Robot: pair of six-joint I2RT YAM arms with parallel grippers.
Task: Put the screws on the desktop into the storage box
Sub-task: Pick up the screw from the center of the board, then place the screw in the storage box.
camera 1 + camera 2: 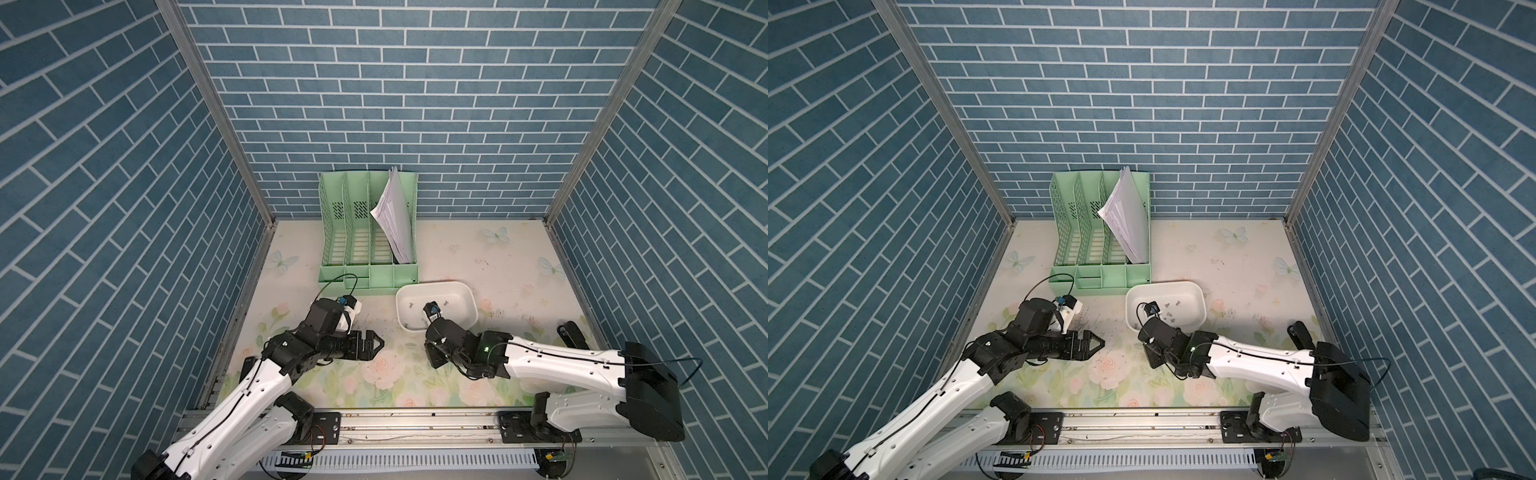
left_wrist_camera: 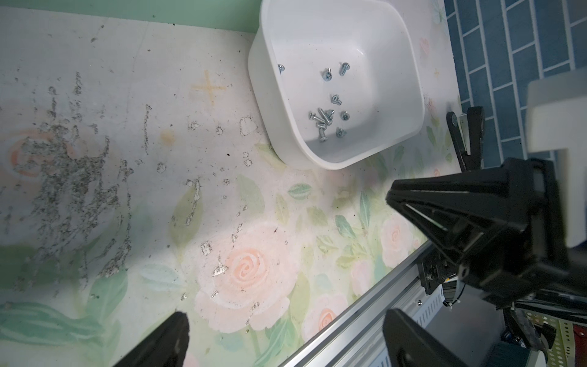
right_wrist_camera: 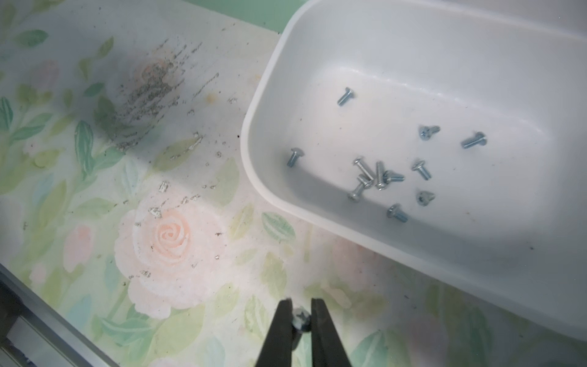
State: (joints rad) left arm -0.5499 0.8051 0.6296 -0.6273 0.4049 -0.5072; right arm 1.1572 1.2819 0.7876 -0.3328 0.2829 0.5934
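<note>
My right tool is pressed together on one screw, pinched head-up between the tips. It hangs over the table just beside the near rim of the box; the tips are clear of the surface. My left tool is spread wide and holds nothing, low over the roses to the left of the box.

The other screws lie on the floor of the box, a small tangle in the middle and singles scattered round it.

The table is cream, printed with pink roses, green leaves and pale blue butterflies. Grey scuffs mark a broad patch near my left tool, where the print is scraped through, and smaller chips trail toward the box.

A mint-green organiser stands at the back against the wall, with the box just in front of its right corner. White papers lean in its rightmost slot. Blue brick-pattern walls close in three sides, and an aluminium rail runs along the front edge and carries both arm bases.
</note>
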